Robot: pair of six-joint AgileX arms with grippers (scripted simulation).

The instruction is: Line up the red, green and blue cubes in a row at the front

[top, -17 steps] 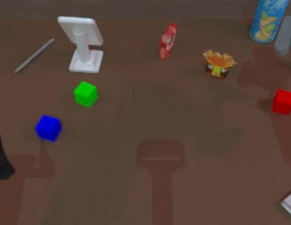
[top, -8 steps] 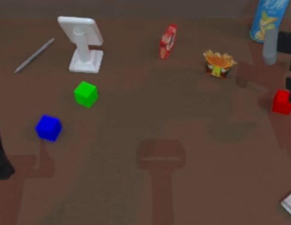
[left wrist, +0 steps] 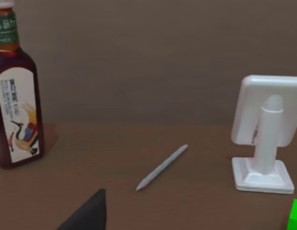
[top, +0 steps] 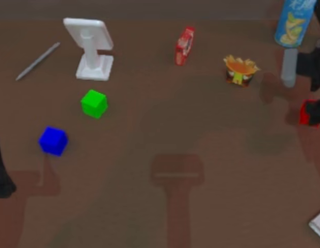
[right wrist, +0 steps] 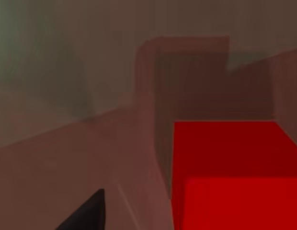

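My right tool [top: 314, 106] hangs over the red cube [top: 307, 113] at three o'clock; probably reaching, grip width I cannot tell. Next: descend, close.

The brown tabletop [top: 165, 129] carries a white stand [top: 90, 49] and grey pen [top: 37, 61] near its back left corner, green cube [top: 94, 103], blue cube [top: 52, 140], red packet [top: 184, 45], snack box [top: 241, 70], can [top: 295, 21] and red cube [top: 307, 113] at the right edge.
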